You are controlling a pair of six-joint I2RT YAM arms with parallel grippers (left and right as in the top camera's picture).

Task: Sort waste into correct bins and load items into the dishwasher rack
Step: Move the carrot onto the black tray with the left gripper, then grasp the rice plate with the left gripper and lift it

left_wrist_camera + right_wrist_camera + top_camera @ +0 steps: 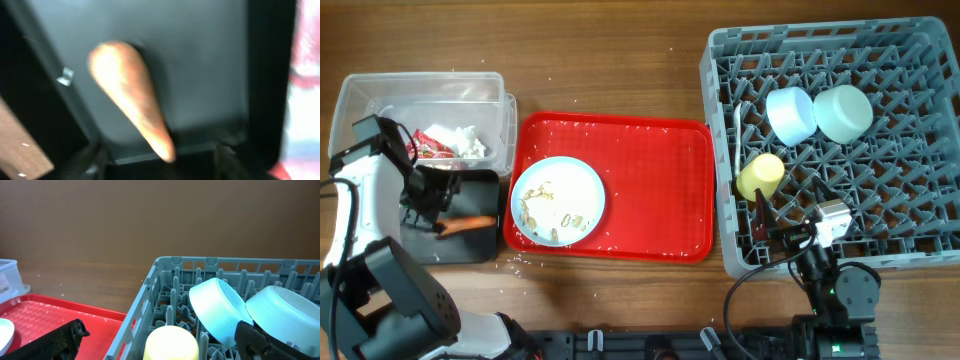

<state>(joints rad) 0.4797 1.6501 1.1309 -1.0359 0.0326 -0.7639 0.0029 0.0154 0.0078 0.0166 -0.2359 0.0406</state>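
Note:
The orange-red food piece (470, 224) (130, 95) lies in the black tray (480, 245) (200, 65). My left gripper (435, 212) (160, 167) is open just above it, with the piece's tip between the fingers. The clear tub (380, 100) holds the red wrapper (428, 148) and white tissue (460, 140). The light-blue plate (558, 200) holds rice scraps (545, 212). The grey rack (920, 250) (150, 287) holds the blue bowl (790, 113) (220, 307), green bowl (843, 112) (285, 312), yellow cup (760, 176) (170, 342) and white spoon (739, 130). My right gripper (775, 228) (155, 342) is open and empty over the rack's front left corner.
The plate sits at the left end of the flat red serving tray (650, 190), between the bins and the rack. Rice crumbs are scattered on the wooden table in front of the red tray (520, 262).

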